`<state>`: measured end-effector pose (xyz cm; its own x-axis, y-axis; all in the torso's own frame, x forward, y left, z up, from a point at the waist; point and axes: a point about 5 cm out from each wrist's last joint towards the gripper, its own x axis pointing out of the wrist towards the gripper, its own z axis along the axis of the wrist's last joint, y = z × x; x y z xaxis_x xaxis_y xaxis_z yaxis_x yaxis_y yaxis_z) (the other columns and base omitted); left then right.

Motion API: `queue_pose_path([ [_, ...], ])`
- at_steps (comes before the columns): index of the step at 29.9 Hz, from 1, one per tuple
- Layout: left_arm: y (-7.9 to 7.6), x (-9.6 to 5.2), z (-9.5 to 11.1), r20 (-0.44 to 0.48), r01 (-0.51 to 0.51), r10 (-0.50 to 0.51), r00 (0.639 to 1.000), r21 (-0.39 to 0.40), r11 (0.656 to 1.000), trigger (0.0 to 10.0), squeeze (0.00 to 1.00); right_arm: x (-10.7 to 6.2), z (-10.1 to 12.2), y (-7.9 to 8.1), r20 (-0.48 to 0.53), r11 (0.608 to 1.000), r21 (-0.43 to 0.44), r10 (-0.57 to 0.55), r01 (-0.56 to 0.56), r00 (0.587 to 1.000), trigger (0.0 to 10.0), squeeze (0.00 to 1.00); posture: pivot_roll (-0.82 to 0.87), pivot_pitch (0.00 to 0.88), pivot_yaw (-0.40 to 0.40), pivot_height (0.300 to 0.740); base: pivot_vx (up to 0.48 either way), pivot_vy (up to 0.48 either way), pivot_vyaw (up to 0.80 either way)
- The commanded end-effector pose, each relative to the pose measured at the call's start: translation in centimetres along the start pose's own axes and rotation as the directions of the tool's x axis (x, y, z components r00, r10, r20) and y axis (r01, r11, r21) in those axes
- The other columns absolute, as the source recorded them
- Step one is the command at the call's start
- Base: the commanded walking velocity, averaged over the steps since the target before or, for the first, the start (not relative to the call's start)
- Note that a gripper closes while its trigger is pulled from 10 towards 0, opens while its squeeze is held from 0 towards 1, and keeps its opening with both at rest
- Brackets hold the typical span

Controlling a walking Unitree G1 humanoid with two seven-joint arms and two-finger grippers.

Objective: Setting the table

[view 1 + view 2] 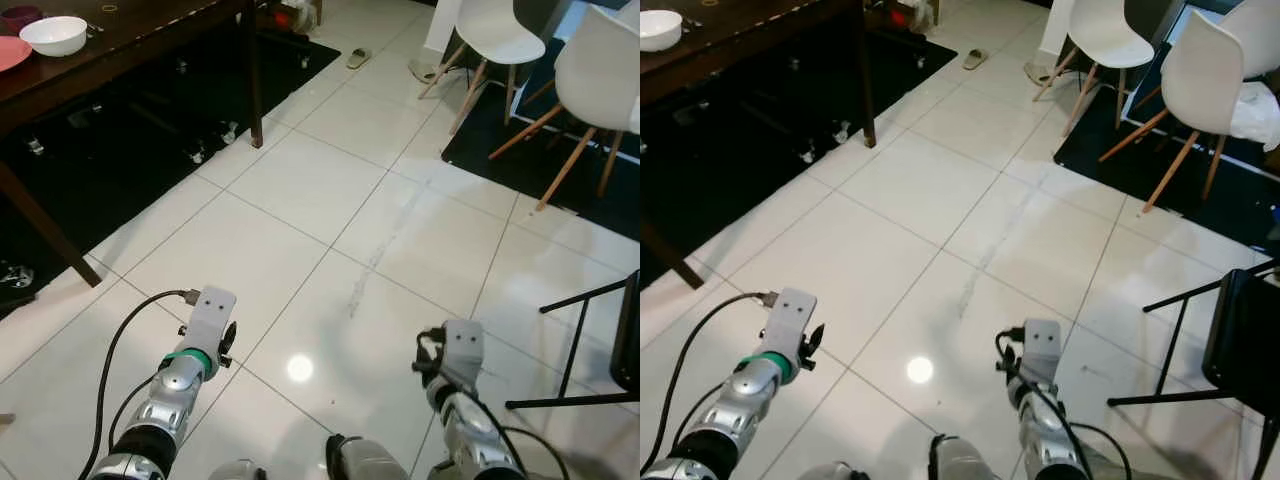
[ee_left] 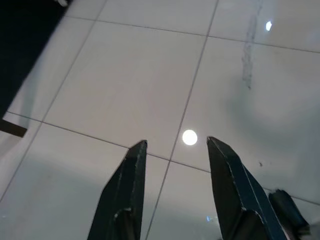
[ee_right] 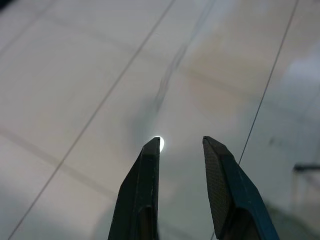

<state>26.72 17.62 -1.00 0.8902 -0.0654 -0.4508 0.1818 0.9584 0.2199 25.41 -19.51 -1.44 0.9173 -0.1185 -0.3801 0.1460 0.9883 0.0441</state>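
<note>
A dark wooden table (image 1: 140, 30) stands at the far left, carrying a white bowl (image 1: 54, 35), a pink plate (image 1: 10, 52) and a dark bowl (image 1: 20, 16) at its corner. Both arms hang low over the white tiled floor, far from the table. My left gripper (image 2: 175, 145) is open with nothing between its fingers. My right gripper (image 3: 181, 142) is open too and holds nothing. The left wrist (image 1: 205, 325) and the right wrist (image 1: 455, 360) show at the bottom of the left eye view.
A black rug (image 1: 130, 150) lies under the table. Two white chairs (image 1: 600, 70) with wooden legs stand on another dark rug at the far right. A black metal chair frame (image 1: 600, 340) is close on the right. Slippers (image 1: 358, 58) lie on the tiles far ahead.
</note>
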Motion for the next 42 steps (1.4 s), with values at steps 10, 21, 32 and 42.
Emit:
queue_pose_path([
  [10,1.8,-0.5,1.0,0.121,-0.1,0.097,0.988,0.017,0.995,10.0,0.0,0.0,0.1,0.8,0.037,0.999,0.008,0.043,-0.043,0.998,10.0,0.0,0.06,0.0,-0.023,0.74,0.0,0.0,0.0],
  [21,1.7,-1.1,1.6,0.193,-0.139,0.127,0.973,0.052,0.989,10.0,0.0,-0.9,-1.8,2.4,-0.013,0.99,0.071,0.126,-0.125,0.992,10.0,0.0,0.05,0.0,0.013,0.74,0.0,0.0,0.0],
  [32,0.6,-0.8,2.4,0.215,-0.103,0.092,0.972,0.036,0.994,10.0,0.0,-0.6,-0.5,2.3,0.058,0.991,0.043,0.123,-0.125,0.991,10.0,0.0,0.03,0.0,0.013,0.74,0.0,0.0,0.0],
  [42,0.2,-0.6,2.9,0.238,-0.088,0.075,0.968,0.048,0.995,10.0,0.0,-0.4,-0.1,1.5,0.069,0.995,0.041,0.093,-0.096,0.993,10.0,0.0,0.02,0.0,0.014,0.74,0.244,0.0,0.0],
])
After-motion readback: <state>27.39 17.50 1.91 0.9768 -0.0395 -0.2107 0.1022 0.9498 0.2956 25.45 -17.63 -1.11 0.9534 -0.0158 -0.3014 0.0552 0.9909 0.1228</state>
